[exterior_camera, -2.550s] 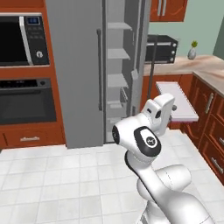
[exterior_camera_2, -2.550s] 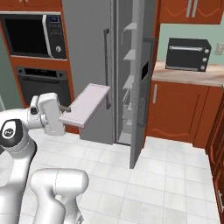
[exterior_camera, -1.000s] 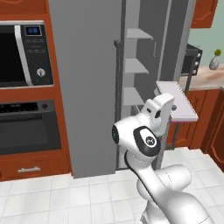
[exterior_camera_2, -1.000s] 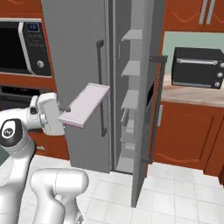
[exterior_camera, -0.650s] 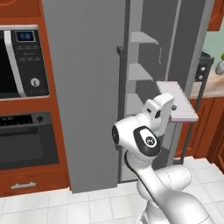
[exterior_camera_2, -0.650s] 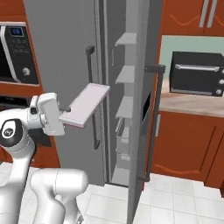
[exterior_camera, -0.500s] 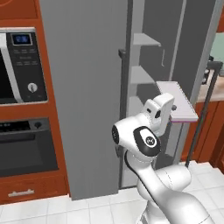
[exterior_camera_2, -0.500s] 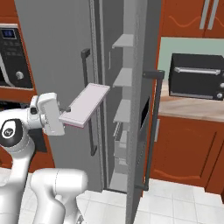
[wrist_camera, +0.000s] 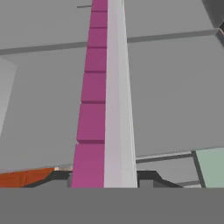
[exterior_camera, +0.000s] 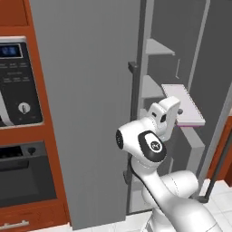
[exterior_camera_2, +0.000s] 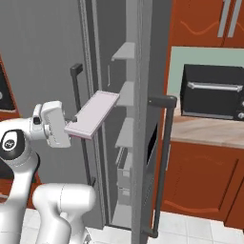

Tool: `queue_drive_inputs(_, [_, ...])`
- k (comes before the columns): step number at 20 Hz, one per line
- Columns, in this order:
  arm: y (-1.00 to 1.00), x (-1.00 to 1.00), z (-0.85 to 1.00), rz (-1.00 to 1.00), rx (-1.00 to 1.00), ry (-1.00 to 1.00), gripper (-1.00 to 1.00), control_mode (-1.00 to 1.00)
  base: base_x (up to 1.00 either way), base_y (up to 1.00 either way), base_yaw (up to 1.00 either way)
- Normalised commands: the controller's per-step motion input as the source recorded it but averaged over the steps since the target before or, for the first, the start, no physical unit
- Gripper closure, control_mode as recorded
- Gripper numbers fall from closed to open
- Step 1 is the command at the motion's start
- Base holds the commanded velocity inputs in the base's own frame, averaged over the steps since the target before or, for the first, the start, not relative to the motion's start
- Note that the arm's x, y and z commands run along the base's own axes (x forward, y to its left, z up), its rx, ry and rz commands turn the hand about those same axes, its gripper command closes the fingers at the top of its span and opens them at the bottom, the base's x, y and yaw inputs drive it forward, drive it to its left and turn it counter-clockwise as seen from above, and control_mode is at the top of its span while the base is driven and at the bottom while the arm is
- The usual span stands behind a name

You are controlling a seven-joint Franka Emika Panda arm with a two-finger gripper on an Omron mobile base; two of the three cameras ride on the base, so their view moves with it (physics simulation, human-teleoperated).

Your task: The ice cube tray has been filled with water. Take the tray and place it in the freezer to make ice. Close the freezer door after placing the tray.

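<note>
One thin, pale lavender-white rectangular ice cube tray with a pinkish rim (exterior_camera_2: 93, 115) is nearest to hand, carried out in front of the white arm's two-finger gripper (exterior_camera_2: 72, 119), which looks clamped on the tray's long side, towards its near end; a dark finger tip shows on top of the tray, so the grip is a judgement from that and how the tray hangs unsupported. In the hand view the tray (wrist_camera: 104, 100) runs edge-on up the middle, its magenta cell walls on one side. It is held nearly level, with the far end a little raised in the right base view.

The step in hand appears to be carrying the tray into the opening. To do it well, the tray should be kept flat so the water stays in its cells, brought in slowly, and lined up with the gap between two white inner shelves (exterior_camera_2: 125, 92) before going deeper. Whether water is in the cells cannot be made out.

Beyond the tray stands the tall grey brushed-metal side-by-side freezer (exterior_camera: 90, 90), its compartment open. The shelves that show appear bare. The tall narrow grey freezer door with its vertical bar handle (exterior_camera_2: 162, 157) stands swung wide, seen edge-on, and is yet to be shut
</note>
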Motion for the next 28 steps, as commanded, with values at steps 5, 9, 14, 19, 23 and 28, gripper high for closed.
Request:
queue_drive_inputs(5, [0.0,0.0,0.0,0.0,0.0,0.0,1.0,1.0,0.54,0.0,-0.07])
queue_drive_inputs(9, [0.0,0.0,0.0,0.0,0.0,0.0,1.0,1.0,0.41,0.0,-0.06])
queue_drive_inputs(14, [0.0,0.0,0.0,0.0,0.0,0.0,1.0,1.0,0.28,-0.01,-0.04])
queue_drive_inputs(19, [0.0,0.0,0.0,0.0,0.0,0.0,1.0,1.0,0.21,-0.07,-0.02])
queue_drive_inputs(23, [0.0,0.0,0.0,0.0,0.0,0.0,1.0,1.0,0.11,-0.16,-0.01])
queue_drive_inputs(28, [0.0,0.0,0.0,0.0,0.0,0.0,1.0,1.0,0.02,-0.25,0.0])
